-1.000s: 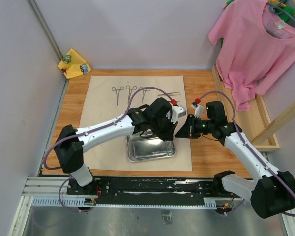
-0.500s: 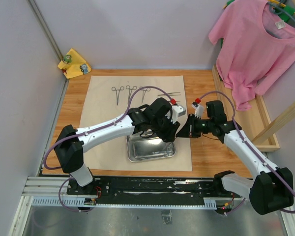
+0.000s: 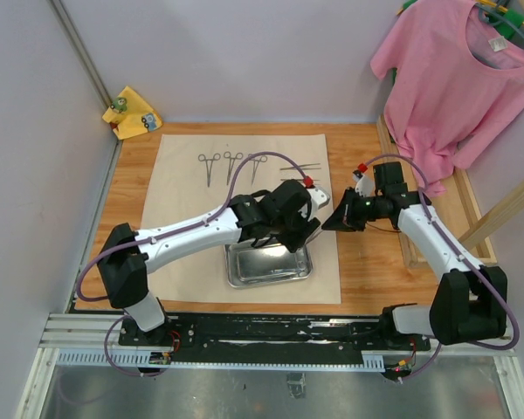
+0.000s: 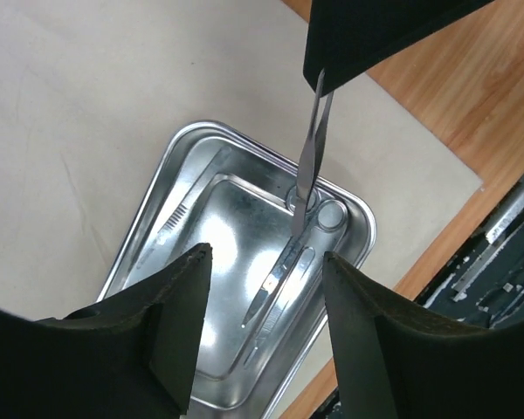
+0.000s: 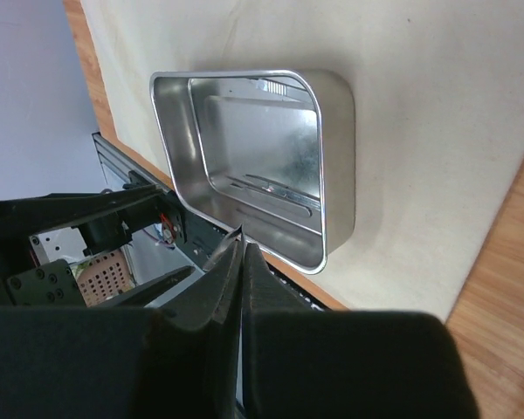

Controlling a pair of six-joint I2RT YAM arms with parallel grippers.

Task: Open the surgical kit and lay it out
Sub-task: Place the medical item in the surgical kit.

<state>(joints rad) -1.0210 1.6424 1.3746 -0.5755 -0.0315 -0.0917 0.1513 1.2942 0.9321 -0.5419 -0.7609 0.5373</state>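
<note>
Beige cloth (image 3: 183, 279) lies spread flat on the wooden counter (image 3: 367, 279), so we judge the wrap already opened and serving as the field for laying out. Three laid-out forceps (image 3: 231, 164) sit side by side along its far edge, with a pair of laid-out tweezers (image 3: 299, 166) just beside them to the right. That row reads as deliberate: each piece is apart from the next and easy to see.

The steel tray (image 3: 266, 283) stands on the near part of the cloth, between the two arms, where either can reach it. It is not yet empty. One last forceps (image 4: 330, 213) lies on its floor, and a slim tray piece (image 4: 176, 218) rests along a side wall.

Our right fingers (image 5: 205, 297) are pressed fully together, and in the left wrist view the held tweezers (image 4: 310, 148) hang from them by one end, tip down over the tray. A pinch at the very end suits so thin a tool, though it may swing.

Our left fingers (image 4: 170, 323) stand well apart over the tray with nothing between them.

We judge the next call is to carry the held tweezers to the far row and set them down flat beside their mates.
</note>
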